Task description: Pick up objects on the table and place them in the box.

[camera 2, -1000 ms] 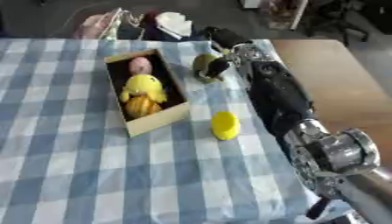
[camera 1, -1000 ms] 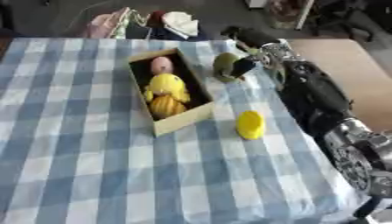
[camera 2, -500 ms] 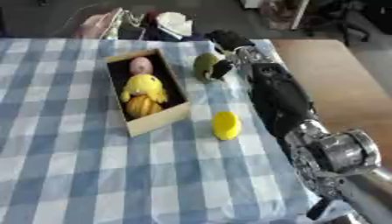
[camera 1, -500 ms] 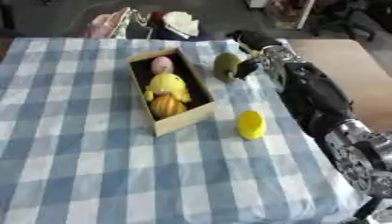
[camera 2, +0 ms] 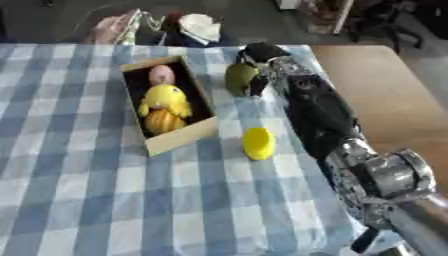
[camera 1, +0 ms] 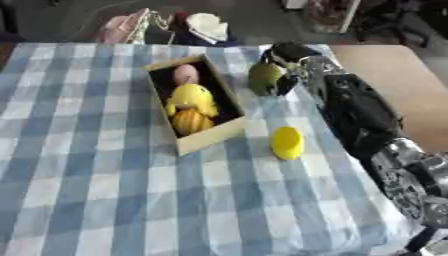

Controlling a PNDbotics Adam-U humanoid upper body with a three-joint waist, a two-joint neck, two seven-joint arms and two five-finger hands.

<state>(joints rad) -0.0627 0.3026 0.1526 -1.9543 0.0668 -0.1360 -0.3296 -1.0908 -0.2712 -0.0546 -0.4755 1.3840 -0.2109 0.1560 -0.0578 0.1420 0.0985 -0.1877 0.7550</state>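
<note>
An open cardboard box [camera 1: 205,138] lies on the blue checked cloth. Inside it are a pink rounded thing [camera 1: 185,74], a yellow duck-like toy [camera 1: 193,97] and an orange ridged thing [camera 1: 192,120]. Just right of the box's far end, my right hand [camera 1: 289,64] is curled round an olive-green rounded object [camera 1: 263,78], resting on the cloth. A yellow oval object [camera 1: 287,142] rests on the cloth, right of the box's near corner. My left hand shows in neither view.
My black right forearm [camera 2: 317,111] stretches along the table's right side, over the cloth's edge. Bare wooden tabletop [camera 2: 381,90] lies right of it. Bags and cloth items [camera 2: 199,26] sit beyond the far edge.
My right hand has come down, and the green object has shifted slightly away from the box. Everything else stays where it was.
</note>
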